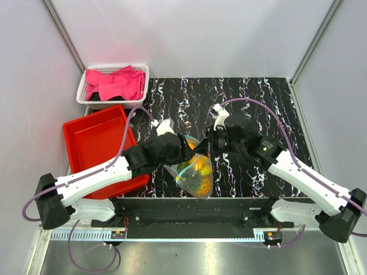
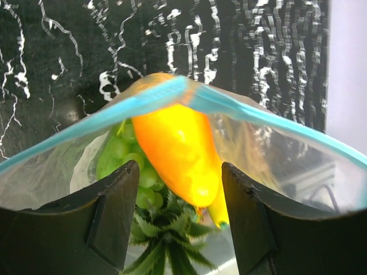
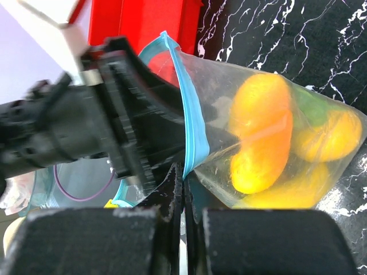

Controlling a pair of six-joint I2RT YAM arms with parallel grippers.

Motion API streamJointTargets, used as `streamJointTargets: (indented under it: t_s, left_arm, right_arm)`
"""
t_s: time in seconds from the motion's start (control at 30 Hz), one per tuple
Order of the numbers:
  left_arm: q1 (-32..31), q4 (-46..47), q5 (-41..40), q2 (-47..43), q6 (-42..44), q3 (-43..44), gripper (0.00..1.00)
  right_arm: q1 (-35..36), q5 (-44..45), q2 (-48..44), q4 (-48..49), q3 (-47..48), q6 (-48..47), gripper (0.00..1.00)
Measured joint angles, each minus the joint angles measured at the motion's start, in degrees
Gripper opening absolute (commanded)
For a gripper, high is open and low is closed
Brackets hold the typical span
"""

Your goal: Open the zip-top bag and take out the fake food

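The zip-top bag (image 1: 195, 172) sits between the two grippers at the near edge of the black marbled mat (image 1: 275, 103). Its belly is full of the fake food (image 2: 178, 149): orange and yellow pieces with green ones beside them. The film looks thin, soft and slippery, and the load looks light but loose enough to shift. I judge the stiffer blue zip strip (image 3: 189, 114) the only sound place to take hold. The right gripper (image 3: 183, 183) pinches that strip, jaws closed on it. The left gripper (image 2: 179, 172) stands with jaws apart at the bag's top edge, pinching nothing I can see. A red bin (image 1: 97, 137) lies to the left.
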Motion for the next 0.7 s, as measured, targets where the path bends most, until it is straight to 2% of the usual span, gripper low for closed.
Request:
streamJointTargets:
  t_s: [0.07,0.33,0.57,0.63,0.7]
  left_arm:
    - [0.39,0.02,0.02,1.57,-1.2,0.0,0.68]
    - [1.55,2.6,0.31,4.52,-5.38,-0.11,0.69]
    - [1.79,6.78,0.66,5.88,-6.38,-2.12,0.82]
    - [1.81,7.63,0.85,6.84,-6.36,-2.16,0.81]
    - [1.81,8.92,1.05,7.89,-6.34,-2.16,0.77]
  right_arm:
    - [0.0,0.0,-0.02,0.37,-0.22,0.07,0.0]
    - [0.0,-0.02,-0.04,0.81,-0.55,0.13,0.0]
    - [-0.02,0.13,-0.44,1.27,-1.03,0.26,0.0]
    - [-0.07,0.13,-0.63,1.31,-1.22,0.37,0.0]
    - [-0.04,0.07,-0.63,1.51,-1.53,0.42,0.0]
